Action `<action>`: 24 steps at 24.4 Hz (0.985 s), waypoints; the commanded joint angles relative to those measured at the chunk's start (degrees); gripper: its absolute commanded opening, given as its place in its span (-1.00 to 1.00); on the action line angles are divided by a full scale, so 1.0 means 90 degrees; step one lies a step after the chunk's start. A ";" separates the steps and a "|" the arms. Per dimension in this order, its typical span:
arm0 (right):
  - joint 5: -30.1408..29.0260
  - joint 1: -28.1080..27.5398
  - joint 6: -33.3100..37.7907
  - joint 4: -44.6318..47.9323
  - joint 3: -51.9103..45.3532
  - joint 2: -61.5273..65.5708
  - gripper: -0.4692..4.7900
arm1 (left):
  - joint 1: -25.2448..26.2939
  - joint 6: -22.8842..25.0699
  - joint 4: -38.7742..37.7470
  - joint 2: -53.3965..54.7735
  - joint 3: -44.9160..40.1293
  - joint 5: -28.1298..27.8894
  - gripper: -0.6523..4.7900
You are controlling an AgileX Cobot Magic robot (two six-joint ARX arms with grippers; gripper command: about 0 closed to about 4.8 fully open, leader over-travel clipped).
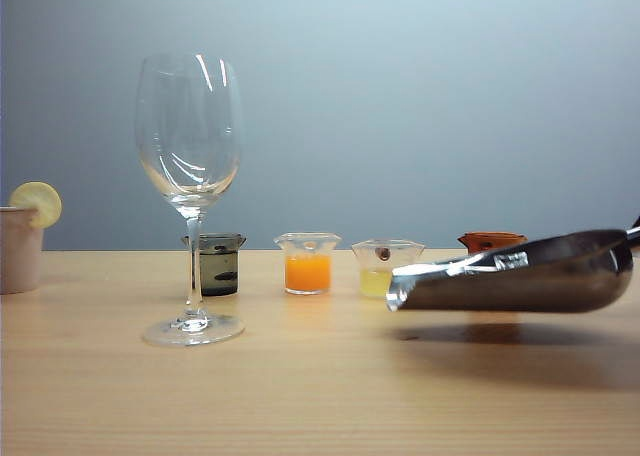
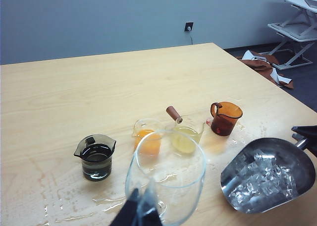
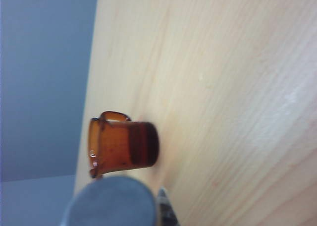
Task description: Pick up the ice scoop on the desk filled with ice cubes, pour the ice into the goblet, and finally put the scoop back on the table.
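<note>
Lab-like room: bare grey wall (image 2: 99,18), wooden table (image 2: 74,97), adjustable stands (image 2: 297,23)

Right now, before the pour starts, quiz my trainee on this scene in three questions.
1. True or false: the goblet already holds ice cubes.
2. The ice scoop is: A) lying on the table; B) held off it by the right gripper at its handle; C) tipped over the goblet.
3. The left gripper shows in its wrist view right next to which item?
Key: 1 false; 2 B; 3 the goblet.
</note>
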 commanded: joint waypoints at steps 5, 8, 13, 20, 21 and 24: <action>-0.0175 0.0005 0.0760 0.0777 0.0024 -0.0032 -0.83 | -0.0002 0.0024 0.0044 -0.0005 0.0022 -0.0012 -0.78; -0.0260 0.0007 0.1069 0.1316 0.0029 -0.0039 -0.84 | -0.0002 0.0027 0.0051 -0.0005 0.0024 -0.0015 -0.78; -0.0274 0.0039 0.1564 0.1409 0.0308 -0.0039 -0.84 | 0.0000 0.0027 0.0100 -0.0005 0.0024 -0.0012 -0.78; -0.0321 0.0362 0.1627 0.0359 0.1355 -0.0039 -0.84 | 0.0007 0.0022 0.0097 -0.0015 0.0024 -0.0012 -0.78; -0.0323 0.0418 0.1574 0.0158 0.1498 -0.0039 -0.84 | 0.0007 0.0019 0.0100 -0.0015 0.0024 -0.0012 -0.78; -0.0321 0.0600 0.1433 -0.0335 0.1921 -0.0039 -0.84 | 0.0007 0.0019 0.0100 -0.0015 0.0024 -0.0012 -0.78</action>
